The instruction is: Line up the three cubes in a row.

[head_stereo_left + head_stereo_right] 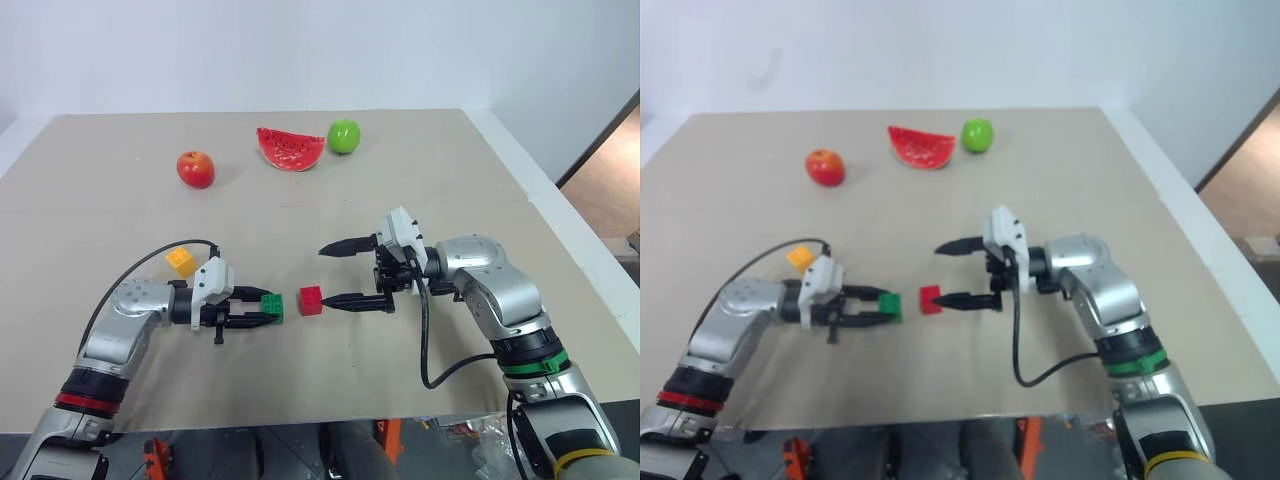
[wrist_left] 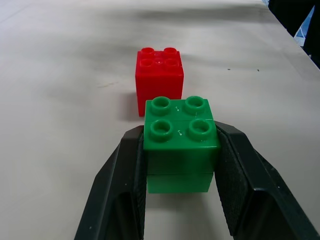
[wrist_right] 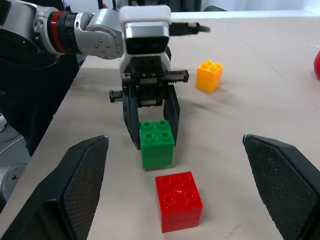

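The left gripper's (image 1: 262, 311) black fingers (image 2: 125, 175) are clamped on the flat side walls of the small green studded plastic cube (image 2: 181, 145), just left of the red studded plastic cube (image 1: 311, 300) on the beige bench (image 1: 420, 200); the right gripper's (image 1: 340, 272) fingers stand wide apart and empty. The orange-yellow studded plastic cube (image 1: 181, 261) sits farther left. These cubes look light, rigid and smooth-sided, so opposite flat faces below the studs seem the surest hold.
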Motion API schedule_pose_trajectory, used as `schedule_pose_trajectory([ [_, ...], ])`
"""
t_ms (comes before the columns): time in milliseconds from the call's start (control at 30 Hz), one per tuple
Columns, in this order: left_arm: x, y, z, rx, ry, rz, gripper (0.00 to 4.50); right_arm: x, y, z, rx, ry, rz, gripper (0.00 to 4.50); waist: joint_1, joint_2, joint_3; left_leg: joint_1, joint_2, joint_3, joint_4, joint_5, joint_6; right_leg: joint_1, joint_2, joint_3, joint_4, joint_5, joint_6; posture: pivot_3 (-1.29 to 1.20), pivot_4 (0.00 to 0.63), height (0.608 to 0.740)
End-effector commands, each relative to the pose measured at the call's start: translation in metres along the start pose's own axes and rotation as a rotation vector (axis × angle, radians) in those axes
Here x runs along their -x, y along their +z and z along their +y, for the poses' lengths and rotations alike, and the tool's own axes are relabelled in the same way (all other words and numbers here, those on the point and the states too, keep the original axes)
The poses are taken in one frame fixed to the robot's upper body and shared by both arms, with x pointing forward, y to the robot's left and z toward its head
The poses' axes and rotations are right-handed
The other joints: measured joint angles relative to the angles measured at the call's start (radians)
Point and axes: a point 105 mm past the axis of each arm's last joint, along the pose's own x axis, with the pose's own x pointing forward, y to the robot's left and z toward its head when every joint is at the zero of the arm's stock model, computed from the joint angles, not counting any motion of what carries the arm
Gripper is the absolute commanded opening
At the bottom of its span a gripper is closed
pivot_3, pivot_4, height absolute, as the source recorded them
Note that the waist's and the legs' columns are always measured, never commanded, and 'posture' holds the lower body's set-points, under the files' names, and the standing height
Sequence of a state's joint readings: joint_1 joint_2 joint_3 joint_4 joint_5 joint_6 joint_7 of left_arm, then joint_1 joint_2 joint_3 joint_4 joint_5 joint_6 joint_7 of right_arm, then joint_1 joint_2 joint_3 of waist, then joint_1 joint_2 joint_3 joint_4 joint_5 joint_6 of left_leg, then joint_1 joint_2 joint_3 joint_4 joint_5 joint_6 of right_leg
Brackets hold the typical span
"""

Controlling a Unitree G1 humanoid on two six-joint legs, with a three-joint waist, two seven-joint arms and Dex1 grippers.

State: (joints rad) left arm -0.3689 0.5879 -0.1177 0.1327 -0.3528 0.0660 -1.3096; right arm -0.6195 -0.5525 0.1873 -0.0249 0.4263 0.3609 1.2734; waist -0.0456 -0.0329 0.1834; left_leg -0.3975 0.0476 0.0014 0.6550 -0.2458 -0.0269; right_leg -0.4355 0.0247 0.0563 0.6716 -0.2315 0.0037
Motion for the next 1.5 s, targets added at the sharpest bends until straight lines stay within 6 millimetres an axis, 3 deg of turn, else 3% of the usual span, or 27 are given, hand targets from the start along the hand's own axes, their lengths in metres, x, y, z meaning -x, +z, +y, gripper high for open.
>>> schedule_pose_trajectory([
  [33, -0.002, 0.005, 0.002, -0.027, 0.005, -0.015, 1.30, 0.004, 0.011, 0.002, 0.049, -0.011, -0.014, 4.50, 0.000, 0.000, 0.000, 0.000, 0.000, 0.000, 0.000, 0.000, 0.000, 0.000, 0.000, 0.000, 0.000, 0.000, 0.000, 0.00, 0.150, 0.740],
  [567, 0.013, 0.000, 0.006, -0.040, 0.064, 0.013, 1.30, 0.004, 0.008, 0.004, 0.044, -0.008, -0.012, 4.50, 0.000, 0.000, 0.000, 0.001, 0.000, 0.000, 0.001, 0.000, 0.000, -0.001, 0.001, 0.000, 0.004, 0.000, 0.000, 0.00, 0.150, 0.740],
  [933, 0.011, -0.014, 0.005, -0.055, 0.055, 0.066, 1.30, 0.004, 0.006, 0.006, 0.039, -0.007, -0.008, 4.50, 0.000, 0.000, 0.000, 0.002, 0.000, 0.000, 0.001, 0.000, 0.000, -0.001, 0.001, 0.001, 0.006, 0.000, 0.000, 0.00, 0.150, 0.740],
  [1000, 0.012, -0.016, 0.006, -0.056, 0.055, 0.081, 2.35, 0.004, 0.005, 0.006, 0.036, -0.008, -0.006, 4.50, 0.000, 0.000, 0.000, 0.003, 0.000, 0.000, 0.001, 0.001, 0.000, 0.000, 0.001, 0.001, 0.007, 0.000, 0.000, 0.00, 0.150, 0.740],
  [1200, 0.021, -0.009, 0.010, -0.088, 0.100, 0.084, 4.32, 0.005, 0.004, 0.007, 0.031, -0.010, -0.006, 4.50, 0.000, 0.000, 0.000, 0.004, 0.000, 0.001, 0.001, 0.001, 0.000, 0.000, 0.002, 0.002, 0.008, 0.000, -0.001, 0.00, 0.150, 0.740],
  [1500, 0.059, 0.012, -0.028, -0.062, 0.163, 0.107, 4.46, 0.007, 0.002, 0.007, 0.022, -0.008, -0.004, 4.50, -0.002, 0.000, 0.000, 0.003, 0.002, 0.002, 0.000, 0.001, 0.000, -0.002, 0.003, 0.003, 0.009, -0.001, -0.002, 0.00, 0.150, 0.740],
])
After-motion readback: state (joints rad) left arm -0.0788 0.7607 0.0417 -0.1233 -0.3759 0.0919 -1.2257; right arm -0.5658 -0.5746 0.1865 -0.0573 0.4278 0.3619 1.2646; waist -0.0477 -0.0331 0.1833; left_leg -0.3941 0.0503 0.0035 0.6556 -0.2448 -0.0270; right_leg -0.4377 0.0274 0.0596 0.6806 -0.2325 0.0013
